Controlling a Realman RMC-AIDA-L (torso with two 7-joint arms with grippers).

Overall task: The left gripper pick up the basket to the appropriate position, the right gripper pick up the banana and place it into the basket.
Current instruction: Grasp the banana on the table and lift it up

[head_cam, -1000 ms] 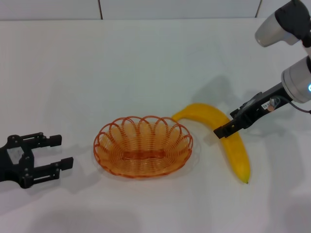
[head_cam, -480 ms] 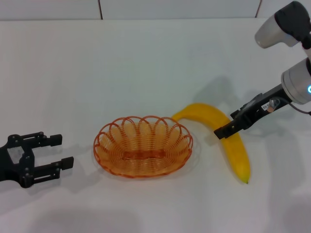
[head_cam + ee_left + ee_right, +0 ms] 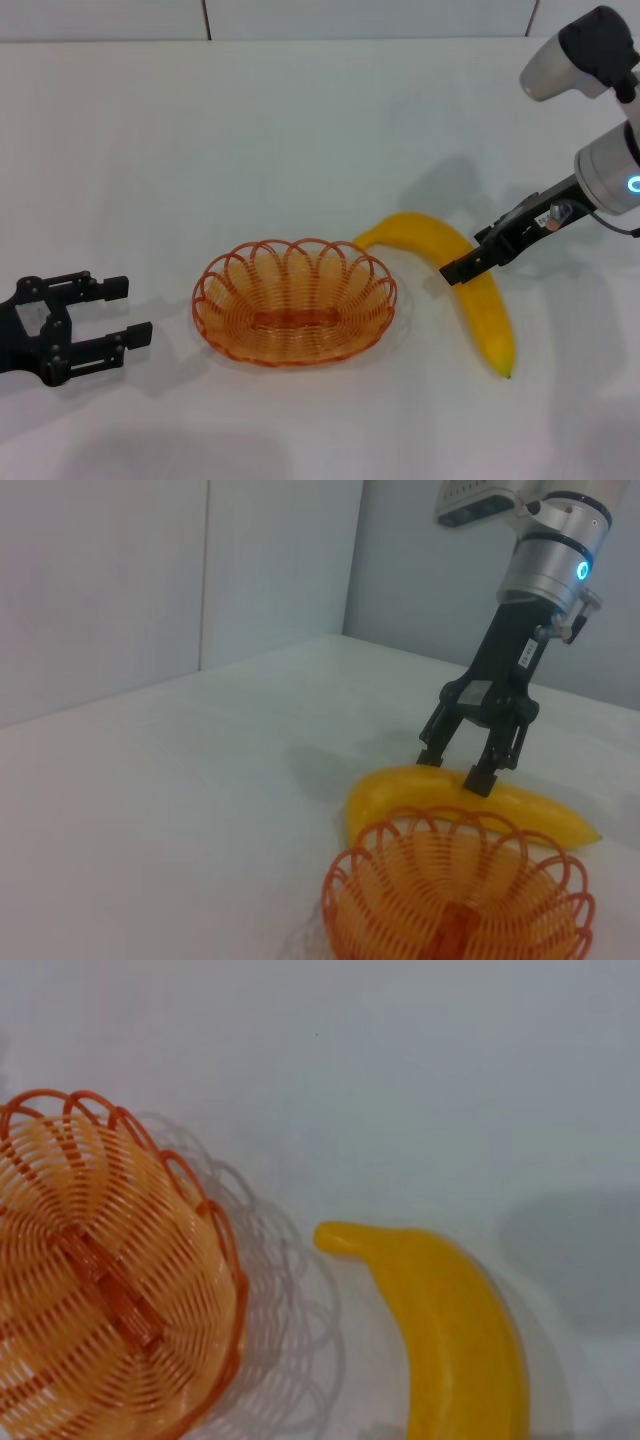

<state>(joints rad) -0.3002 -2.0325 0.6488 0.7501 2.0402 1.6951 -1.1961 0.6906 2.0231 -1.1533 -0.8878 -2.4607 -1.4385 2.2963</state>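
The orange wire basket (image 3: 294, 300) sits empty on the white table, also in the left wrist view (image 3: 460, 895) and the right wrist view (image 3: 105, 1270). The yellow banana (image 3: 470, 290) lies on the table just right of it, its stem end near the basket rim; it also shows in the left wrist view (image 3: 430, 792) and the right wrist view (image 3: 450, 1330). My right gripper (image 3: 455, 270) is open, its fingers straddling the banana's middle from above (image 3: 455, 770). My left gripper (image 3: 125, 312) is open and empty on the left, apart from the basket.
The white table (image 3: 300, 140) stretches bare behind the basket to a wall at the back. My right arm's white joint (image 3: 600, 170) with a blue lamp hangs over the right edge.
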